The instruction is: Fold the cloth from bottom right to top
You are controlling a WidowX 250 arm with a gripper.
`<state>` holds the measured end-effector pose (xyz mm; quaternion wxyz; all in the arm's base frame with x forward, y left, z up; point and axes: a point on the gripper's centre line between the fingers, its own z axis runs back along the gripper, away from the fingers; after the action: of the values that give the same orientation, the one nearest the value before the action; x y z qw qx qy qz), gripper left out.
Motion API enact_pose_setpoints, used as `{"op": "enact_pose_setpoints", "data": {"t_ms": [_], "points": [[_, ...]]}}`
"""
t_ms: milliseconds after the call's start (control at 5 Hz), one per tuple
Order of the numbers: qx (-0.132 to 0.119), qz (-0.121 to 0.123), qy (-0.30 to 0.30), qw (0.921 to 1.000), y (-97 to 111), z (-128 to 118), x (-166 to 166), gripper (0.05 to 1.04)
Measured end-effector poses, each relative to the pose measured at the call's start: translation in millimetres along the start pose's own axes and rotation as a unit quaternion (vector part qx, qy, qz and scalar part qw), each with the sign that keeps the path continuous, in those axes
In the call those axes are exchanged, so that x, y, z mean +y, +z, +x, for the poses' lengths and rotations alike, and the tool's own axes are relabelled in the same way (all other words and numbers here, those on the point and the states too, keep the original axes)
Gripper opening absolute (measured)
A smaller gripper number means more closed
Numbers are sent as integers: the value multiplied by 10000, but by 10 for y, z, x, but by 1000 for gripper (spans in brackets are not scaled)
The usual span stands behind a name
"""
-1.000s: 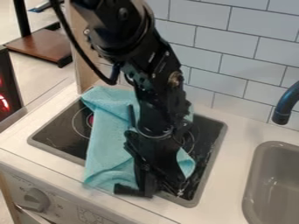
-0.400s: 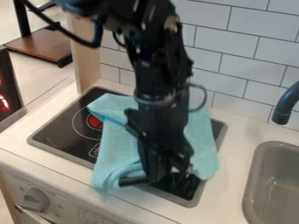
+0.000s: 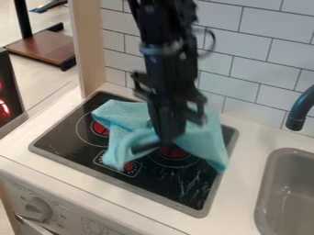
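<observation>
The black gripper (image 3: 160, 143) hangs over the middle of the stovetop, shut on the front part of the light blue cloth (image 3: 126, 115). Folds of cloth bunch around the fingertips, and a loose corner droops to the lower left, over the burner markings. On the right, the cloth spreads toward the stove's right edge, with a point hanging toward the front. The wrist and gripper hide the cloth's middle and part of its back.
The black stovetop (image 3: 160, 182) shows bare glass along its front. To the right are a grey sink (image 3: 288, 193) and a dark faucet (image 3: 299, 110). A tiled wall (image 3: 245, 73) stands behind, with a wooden post (image 3: 90, 55) at the back left.
The gripper has moved up and back from the stove's front edge, and the cloth's front part has come with it, uncovering the front glass. The cloth's right side has spread out to the right.
</observation>
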<state>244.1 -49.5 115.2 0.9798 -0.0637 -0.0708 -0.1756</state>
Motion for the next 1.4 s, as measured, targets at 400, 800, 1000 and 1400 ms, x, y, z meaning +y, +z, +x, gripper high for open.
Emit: {"op": "enact_pose_setpoints", "data": {"t_ms": [400, 800, 1000, 1400], "points": [[175, -138, 313, 9993, 28, 444, 359, 50], [162, 69, 332, 9993, -197, 779, 623, 50], [-173, 327, 260, 9990, -275, 870, 716, 50], [-432, 699, 476, 9955, -582, 936, 887, 50]]}}
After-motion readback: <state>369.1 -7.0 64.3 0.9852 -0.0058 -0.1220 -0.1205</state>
